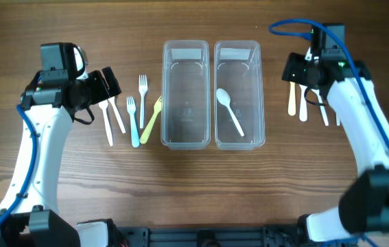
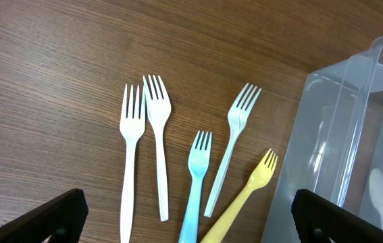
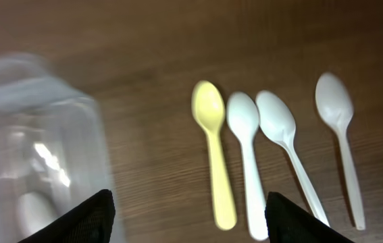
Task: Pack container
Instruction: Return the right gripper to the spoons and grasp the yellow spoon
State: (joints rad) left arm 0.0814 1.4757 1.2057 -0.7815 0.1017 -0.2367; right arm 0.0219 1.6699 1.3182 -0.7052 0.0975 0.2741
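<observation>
Two clear plastic containers stand side by side mid-table. The left container (image 1: 185,134) is empty. The right container (image 1: 239,58) holds one white spoon (image 1: 229,110). Several forks lie left of them: two white (image 2: 131,155) (image 2: 158,148), one blue (image 2: 196,182), one pale (image 2: 230,155), one yellow (image 2: 245,199). My left gripper (image 1: 105,86) (image 2: 191,229) hovers open and empty over them. A yellow spoon (image 3: 215,148) and three white spoons (image 3: 248,162) lie right of the containers. My right gripper (image 1: 306,72) (image 3: 191,226) hovers open and empty above them.
The left container's corner (image 2: 353,135) shows at the right of the left wrist view. The right container (image 3: 36,135) shows blurred at the left of the right wrist view. The table is dark wood (image 1: 194,192).
</observation>
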